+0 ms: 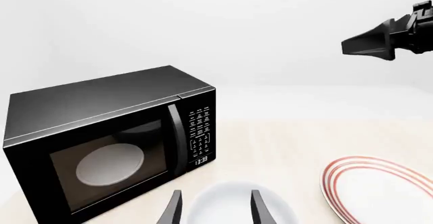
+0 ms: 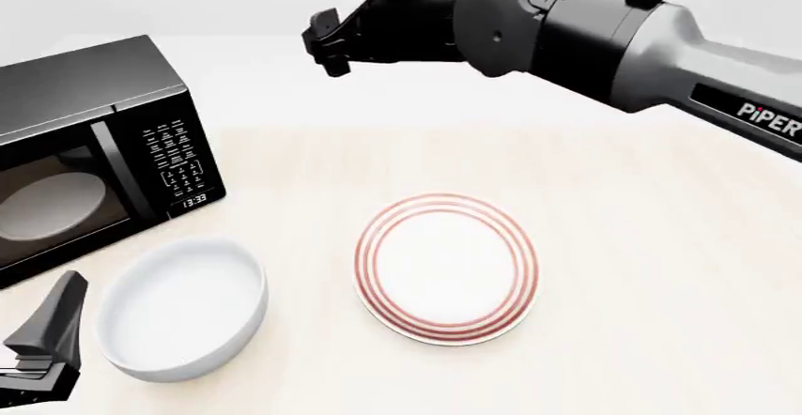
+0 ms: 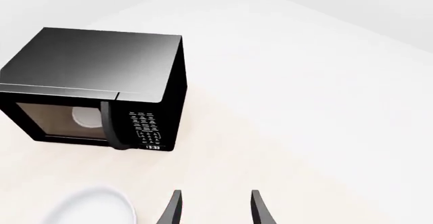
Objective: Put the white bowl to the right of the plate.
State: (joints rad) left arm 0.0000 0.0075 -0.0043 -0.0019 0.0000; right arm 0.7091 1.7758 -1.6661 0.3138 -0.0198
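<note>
The white bowl (image 2: pixel 182 307) sits upright on the table, left of the red-ringed plate (image 2: pixel 446 267) and apart from it. My left gripper (image 2: pixel 44 349) is low at the table's front left, just left of the bowl and not touching it. In the left wrist view the left gripper (image 1: pixel 215 211) is open and the bowl (image 1: pixel 233 201) shows between its fingers, with the plate (image 1: pixel 379 188) beyond it. My right gripper (image 2: pixel 326 47) is open and empty, held high above the back of the table. In the right wrist view the right gripper (image 3: pixel 215 209) looks down, with the bowl (image 3: pixel 91 209) off to one side.
A black microwave (image 2: pixel 75 152) with its door shut stands at the back left, close behind the bowl; a pale disc (image 2: pixel 51 204) shows through its door. The wooden table (image 2: pixel 652 284) stretches to the right of the plate.
</note>
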